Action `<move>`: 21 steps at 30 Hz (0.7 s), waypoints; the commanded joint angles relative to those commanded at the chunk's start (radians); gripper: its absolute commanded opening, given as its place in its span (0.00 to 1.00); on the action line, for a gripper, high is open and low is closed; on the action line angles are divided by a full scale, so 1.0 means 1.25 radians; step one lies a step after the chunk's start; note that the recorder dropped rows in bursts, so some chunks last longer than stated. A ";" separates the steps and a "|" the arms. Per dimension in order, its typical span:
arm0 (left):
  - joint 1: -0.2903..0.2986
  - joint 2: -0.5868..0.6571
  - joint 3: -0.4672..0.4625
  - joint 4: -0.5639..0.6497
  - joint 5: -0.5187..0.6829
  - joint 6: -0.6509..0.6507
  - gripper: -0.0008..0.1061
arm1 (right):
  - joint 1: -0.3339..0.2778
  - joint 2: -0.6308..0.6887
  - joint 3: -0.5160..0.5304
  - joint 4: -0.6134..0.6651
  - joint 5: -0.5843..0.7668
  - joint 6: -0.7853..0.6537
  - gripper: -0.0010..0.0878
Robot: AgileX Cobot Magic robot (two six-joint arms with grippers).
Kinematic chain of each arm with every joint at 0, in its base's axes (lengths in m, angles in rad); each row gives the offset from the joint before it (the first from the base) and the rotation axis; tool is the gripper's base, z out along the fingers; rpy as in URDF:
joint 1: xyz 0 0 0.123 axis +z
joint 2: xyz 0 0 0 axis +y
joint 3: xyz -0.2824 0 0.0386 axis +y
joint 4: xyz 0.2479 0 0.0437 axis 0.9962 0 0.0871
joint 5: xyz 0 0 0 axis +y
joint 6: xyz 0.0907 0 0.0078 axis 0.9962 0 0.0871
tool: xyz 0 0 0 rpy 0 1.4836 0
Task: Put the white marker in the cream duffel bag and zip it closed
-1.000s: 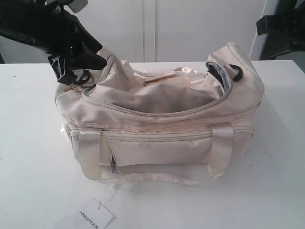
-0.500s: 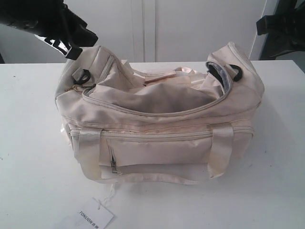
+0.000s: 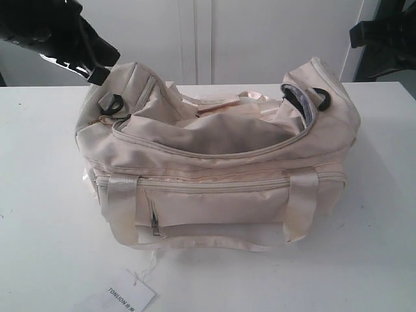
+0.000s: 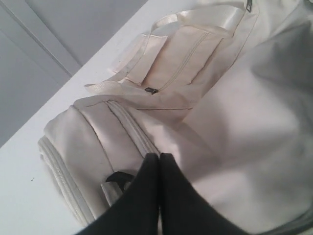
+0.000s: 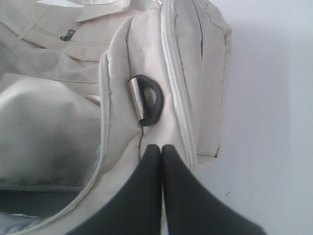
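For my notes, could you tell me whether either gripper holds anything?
Nothing is held: the left gripper and the right gripper are both shut and empty.

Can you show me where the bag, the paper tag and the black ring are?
bag [image 3: 221, 198], exterior view, on its front pocket.
paper tag [image 3: 130, 296], exterior view, on its printed face.
black ring [image 5: 157, 98], right wrist view, on its curved side.

The duffel bag [image 3: 214, 195] fills the middle of the surface [image 3: 45, 214], with bare room toward both side edges. A paper tag [image 3: 130, 296] lies at the front edge. The slumped flap [image 3: 195, 136] covers most of the bag's mouth.
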State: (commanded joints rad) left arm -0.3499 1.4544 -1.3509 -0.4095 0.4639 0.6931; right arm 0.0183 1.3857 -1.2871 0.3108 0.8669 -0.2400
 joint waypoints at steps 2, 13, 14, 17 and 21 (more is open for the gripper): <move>0.000 0.000 0.000 0.034 -0.002 -0.047 0.01 | 0.000 0.000 0.000 0.000 0.000 0.000 0.01; 0.000 0.001 0.000 0.328 0.003 -0.414 0.01 | 0.000 0.000 0.000 0.000 0.000 0.000 0.01; 0.000 0.001 0.000 0.334 0.005 -0.432 0.01 | 0.000 0.000 0.000 0.000 0.000 0.000 0.01; 0.007 0.001 0.000 0.350 0.005 -0.477 0.01 | 0.000 0.000 0.000 0.000 0.000 0.000 0.01; 0.039 0.003 0.000 0.350 0.005 -0.531 0.01 | 0.000 0.000 0.000 0.000 0.000 0.000 0.01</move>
State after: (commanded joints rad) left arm -0.3013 1.4582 -1.3509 0.0279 0.4705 0.0292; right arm 0.0183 1.3857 -1.2871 0.3108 0.8669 -0.2400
